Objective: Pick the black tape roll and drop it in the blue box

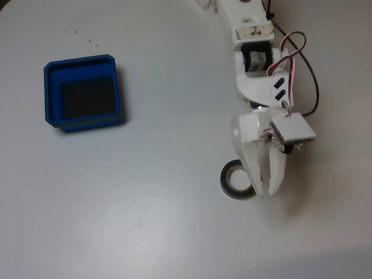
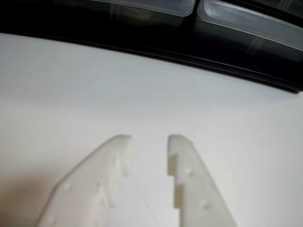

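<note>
The blue box (image 1: 83, 92) sits on the white desk (image 1: 145, 203) showing only its dark floor. Well apart, the black tape roll (image 1: 234, 181) lies flat beside the gripper (image 1: 264, 189), whose fingers stand slightly apart around nothing.

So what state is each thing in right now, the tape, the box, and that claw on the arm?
black tape roll: lying flat on the table, beside the gripper, not between its fingers, not lifted.
blue box: upright, open on top, nothing inside, well away from the roll.
gripper: down near the table, fingers slightly apart with a narrow gap in the wrist view, holding nothing.
</note>
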Motion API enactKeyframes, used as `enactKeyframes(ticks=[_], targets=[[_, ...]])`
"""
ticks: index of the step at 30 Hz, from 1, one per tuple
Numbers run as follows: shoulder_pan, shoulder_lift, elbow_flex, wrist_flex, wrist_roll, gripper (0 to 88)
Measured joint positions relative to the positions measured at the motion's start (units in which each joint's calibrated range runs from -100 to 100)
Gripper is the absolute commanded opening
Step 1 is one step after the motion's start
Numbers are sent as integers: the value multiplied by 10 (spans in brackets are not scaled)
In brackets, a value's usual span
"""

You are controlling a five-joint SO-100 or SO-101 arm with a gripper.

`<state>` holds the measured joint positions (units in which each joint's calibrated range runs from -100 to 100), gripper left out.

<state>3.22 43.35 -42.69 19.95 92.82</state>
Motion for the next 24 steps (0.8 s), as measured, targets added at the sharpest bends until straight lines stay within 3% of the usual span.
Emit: enactKeyframes(ticks=[15, 24], targets=[[0, 0, 0, 20, -4, 8], [-3, 0, 0, 161, -4, 8]])
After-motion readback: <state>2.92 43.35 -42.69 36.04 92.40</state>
